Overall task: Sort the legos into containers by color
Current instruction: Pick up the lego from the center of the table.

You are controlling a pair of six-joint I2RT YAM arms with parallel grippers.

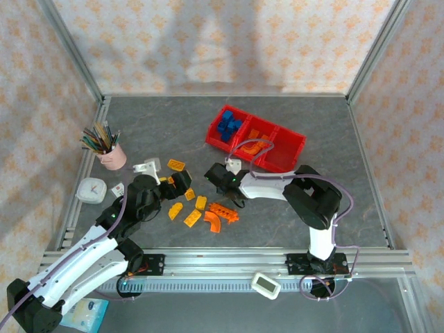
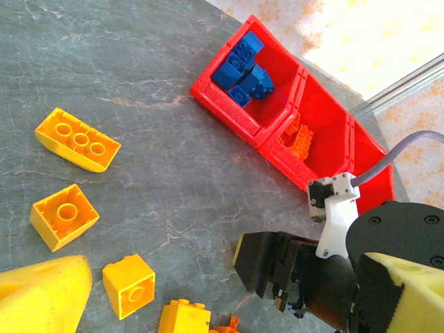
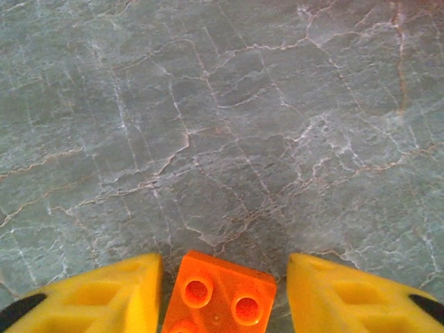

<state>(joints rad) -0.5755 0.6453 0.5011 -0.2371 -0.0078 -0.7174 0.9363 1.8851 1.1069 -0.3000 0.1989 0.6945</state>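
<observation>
I am at the pick-up step for one orange brick point(image 3: 218, 295), which lies on the table point(image 1: 347, 201) near its middle, a little toward the near edge. My right gripper point(image 3: 223, 267) is down over it with a finger on each side. A strip of table shows between the brick and the right-hand finger, so I take the jaws to be unclenched around it, not yet gripping. My left gripper point(image 1: 180, 182) hangs spread and holding nothing above the loose bricks point(image 1: 189, 209), which lie scattered left of the table's middle. The red tray point(image 1: 300, 147) sits toward the far edge, right of centre. Its left compartment holds the blue bricks point(image 1: 227, 126), and the middle compartment point(image 1: 262, 133) holds orange pieces point(image 1: 255, 147), so I judge this brick belongs in the middle one. Next I need to close squarely on the brick's flat sides so it does not twist out, then lift straight up, clear of its neighbours. After that I carry it toward the far edge and over the tray wall, letting go only once I am well inside the middle compartment. Plenty of bricks remain on the table, so the sorting is far from finished.
</observation>
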